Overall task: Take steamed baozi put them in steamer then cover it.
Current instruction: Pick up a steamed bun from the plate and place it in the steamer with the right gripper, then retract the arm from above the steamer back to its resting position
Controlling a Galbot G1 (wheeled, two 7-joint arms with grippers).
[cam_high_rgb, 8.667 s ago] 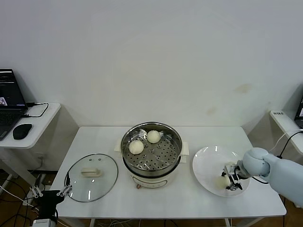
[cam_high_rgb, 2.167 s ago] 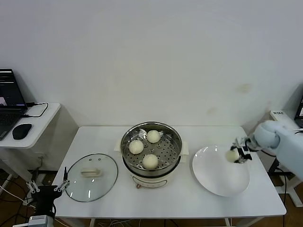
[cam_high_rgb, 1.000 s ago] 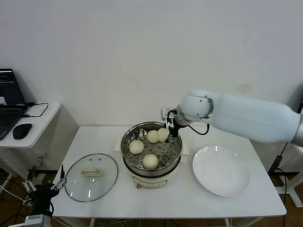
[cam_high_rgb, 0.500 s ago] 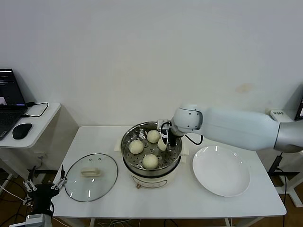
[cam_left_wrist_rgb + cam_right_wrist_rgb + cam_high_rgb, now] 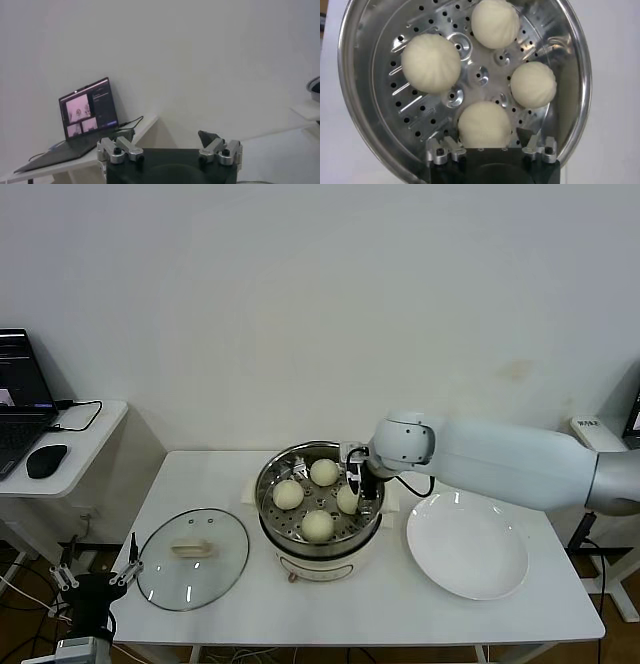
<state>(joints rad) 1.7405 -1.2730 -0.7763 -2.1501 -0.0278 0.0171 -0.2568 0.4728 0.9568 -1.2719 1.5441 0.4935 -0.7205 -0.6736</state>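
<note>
The steel steamer (image 5: 268, 476) stands mid-table on its cream pot base. Four cream-white baozi lie on its perforated floor: one at the left (image 5: 288, 495), one at the back (image 5: 323, 472), one at the front (image 5: 318, 525) and one at the right (image 5: 346, 501). My right gripper (image 5: 357, 484) hangs inside the steamer over the right baozi (image 5: 484, 124). Its fingers stand open on either side of it, with a small gap. The glass cover (image 5: 192, 557) lies flat on the table, left of the steamer. My left gripper (image 5: 97, 576) is parked, open and empty, off the table's front left corner.
An empty white plate (image 5: 467, 546) lies right of the steamer. A side desk with a laptop (image 5: 20, 399) and mouse stands far left. My right arm reaches across above the plate's back edge.
My right gripper has lowered the fourth baozi from a tilted hold onto the steamer floor at the right side. Its fingers now stand apart from it. The left arm has not moved.
</note>
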